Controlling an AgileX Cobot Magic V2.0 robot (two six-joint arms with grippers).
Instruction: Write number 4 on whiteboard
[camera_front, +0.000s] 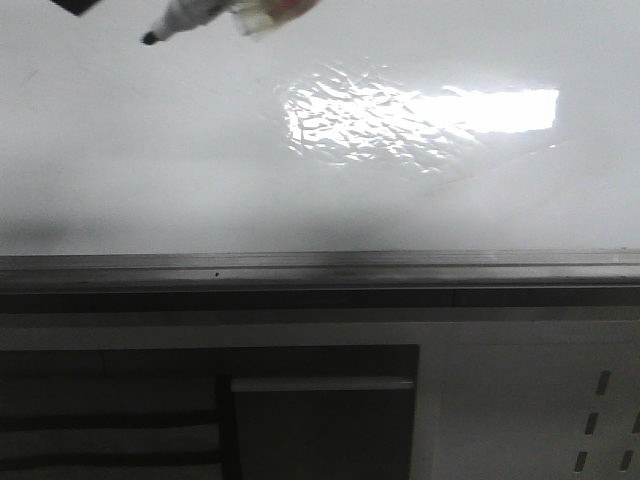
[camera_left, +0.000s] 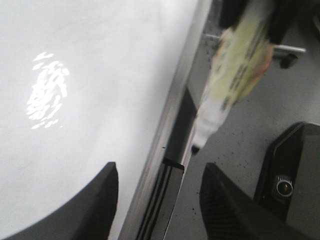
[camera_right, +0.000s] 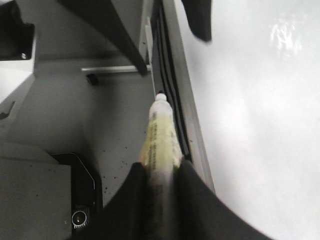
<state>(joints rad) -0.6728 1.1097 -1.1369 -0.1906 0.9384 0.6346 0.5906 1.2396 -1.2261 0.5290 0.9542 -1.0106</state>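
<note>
The whiteboard (camera_front: 150, 150) is glossy white with a rippled light reflection (camera_front: 400, 115) and a grey edge rail (camera_front: 320, 268). No number 4 or other mark shows on it. My right gripper (camera_right: 162, 165) is shut on a marker (camera_right: 160, 135) with a yellowish label. The marker's black tip (camera_front: 148, 38) hangs over the board's far left part; I cannot tell if it touches. My left gripper (camera_left: 160, 170) is open and empty, over the board's rail (camera_left: 170, 125), with the marker (camera_left: 235, 75) just ahead of it. The board also shows in the right wrist view (camera_right: 260, 125).
Below the rail stands a cabinet with a dark panel (camera_front: 320, 430) and a white slotted panel (camera_front: 600, 420). A black device with a round knob (camera_left: 284, 186) sits on the grey floor; it also shows in the right wrist view (camera_right: 77, 218).
</note>
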